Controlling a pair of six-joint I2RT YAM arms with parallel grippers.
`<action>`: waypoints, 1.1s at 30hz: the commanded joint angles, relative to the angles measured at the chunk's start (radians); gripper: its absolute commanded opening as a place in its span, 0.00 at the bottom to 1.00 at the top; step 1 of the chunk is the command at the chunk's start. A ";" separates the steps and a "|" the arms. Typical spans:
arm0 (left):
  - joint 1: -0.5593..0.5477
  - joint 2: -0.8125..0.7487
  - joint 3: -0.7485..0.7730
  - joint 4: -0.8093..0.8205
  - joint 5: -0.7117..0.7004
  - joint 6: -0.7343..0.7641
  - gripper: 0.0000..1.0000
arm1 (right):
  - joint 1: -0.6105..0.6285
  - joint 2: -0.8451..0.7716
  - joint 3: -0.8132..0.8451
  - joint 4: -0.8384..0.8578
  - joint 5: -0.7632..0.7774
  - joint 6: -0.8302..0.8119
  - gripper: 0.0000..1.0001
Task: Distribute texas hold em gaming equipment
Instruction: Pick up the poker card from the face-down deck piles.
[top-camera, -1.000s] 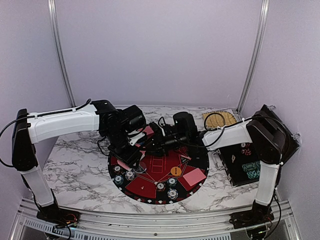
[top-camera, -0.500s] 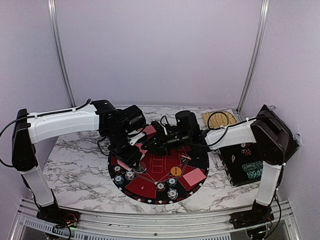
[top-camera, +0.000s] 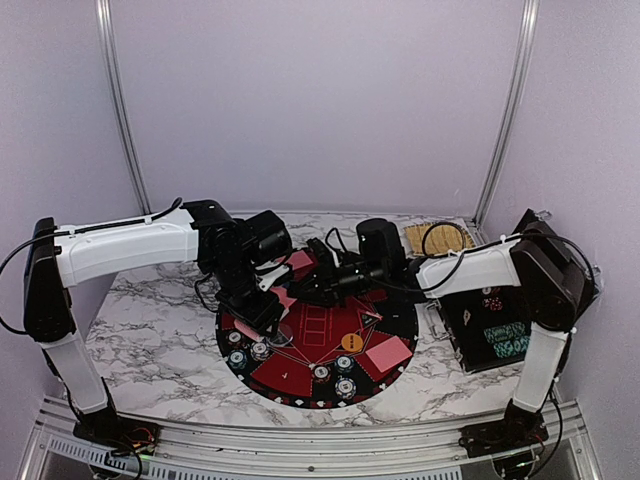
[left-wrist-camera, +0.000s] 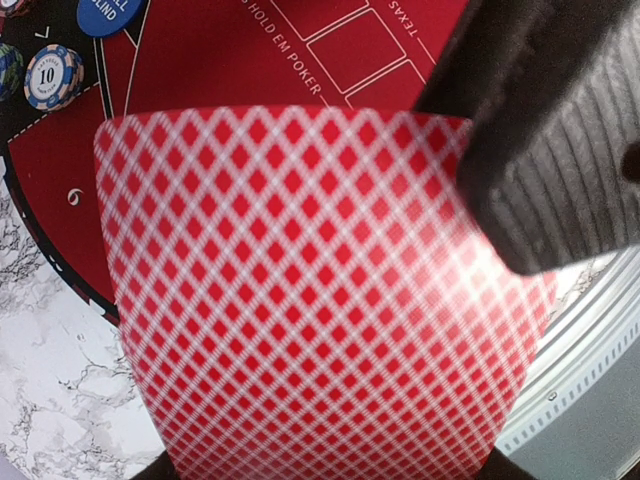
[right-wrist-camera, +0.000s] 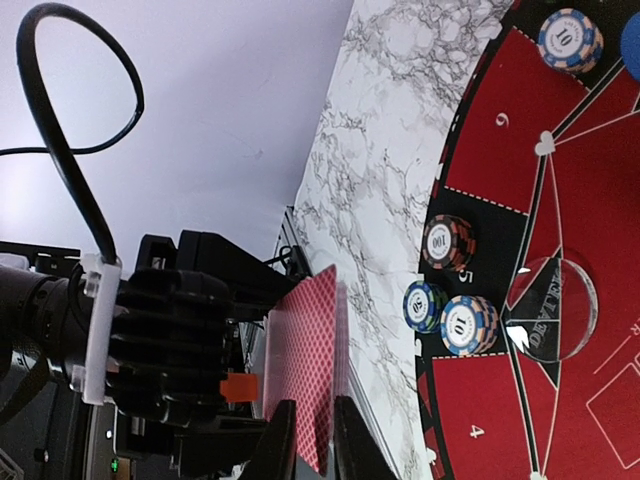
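A stack of red-backed playing cards (left-wrist-camera: 310, 300) fills the left wrist view, and my left gripper (left-wrist-camera: 330, 472) is shut on its lower edge. In the top view these cards (top-camera: 285, 297) hang over the mat's back-left part, between the left gripper (top-camera: 266, 302) and the right gripper (top-camera: 300, 290). My right gripper (right-wrist-camera: 312, 445) has its two fingers a little apart on either side of the cards' edge (right-wrist-camera: 305, 360). Poker chips (right-wrist-camera: 447, 243) (right-wrist-camera: 468, 325) stand in small stacks on the mat rim. A clear round button (right-wrist-camera: 552, 310) lies on the mat.
The round black-and-red mat (top-camera: 400, 320) lies at table centre with chip stacks (top-camera: 345, 386), an orange button (top-camera: 351, 341) and a face-down card (top-camera: 388, 352). A black case (top-camera: 490, 335) sits open at the right. A yellow pad (top-camera: 440, 238) lies behind it.
The right gripper's fingers have begun to draw away from the cards' edge, and its wrist has drifted slightly right and back. The left arm and its cards have stayed put.
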 joint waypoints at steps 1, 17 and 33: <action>0.000 -0.020 -0.007 0.005 -0.012 -0.002 0.38 | -0.009 -0.037 -0.012 0.001 0.010 -0.007 0.12; -0.001 -0.027 -0.024 0.005 -0.017 -0.007 0.38 | -0.036 -0.063 -0.028 0.022 0.001 0.014 0.00; 0.013 -0.038 -0.059 0.015 -0.034 -0.028 0.38 | -0.119 -0.153 -0.121 0.053 -0.035 0.040 0.00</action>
